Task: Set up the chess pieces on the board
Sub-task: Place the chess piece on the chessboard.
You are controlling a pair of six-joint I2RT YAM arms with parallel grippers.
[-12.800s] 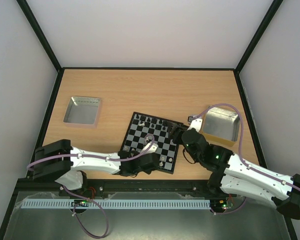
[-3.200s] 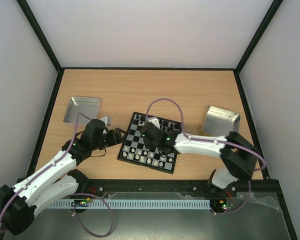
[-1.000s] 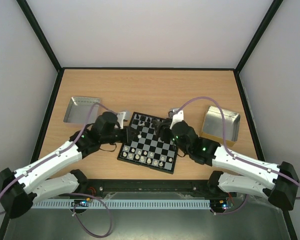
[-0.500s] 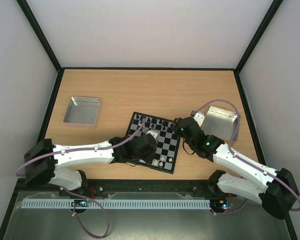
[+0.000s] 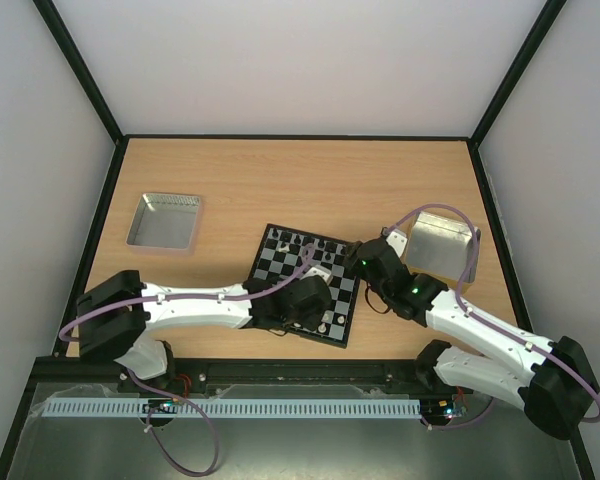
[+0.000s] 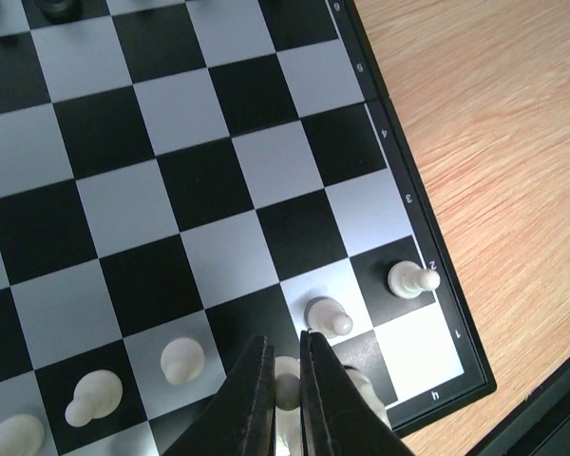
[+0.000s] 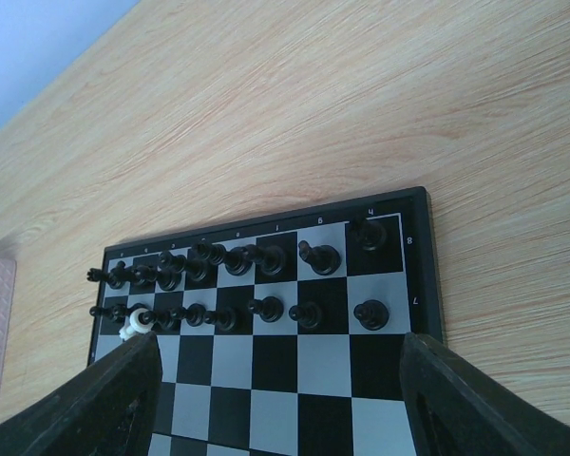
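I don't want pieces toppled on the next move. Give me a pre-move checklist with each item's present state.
1. Left gripper has a held white piece: ok, its fingers are closed on either side of it.
2. Held piece seated on its square of the board: cannot tell, the fingers hide its base.
3. Room beside the fingers: not ok, a neighbouring white piece stands very close to one finger.
4. Right gripper out of the way: ok, wide open and touching no piece.
5. Far rows all black: not ok, a stray white piece stands in the black pawn row.
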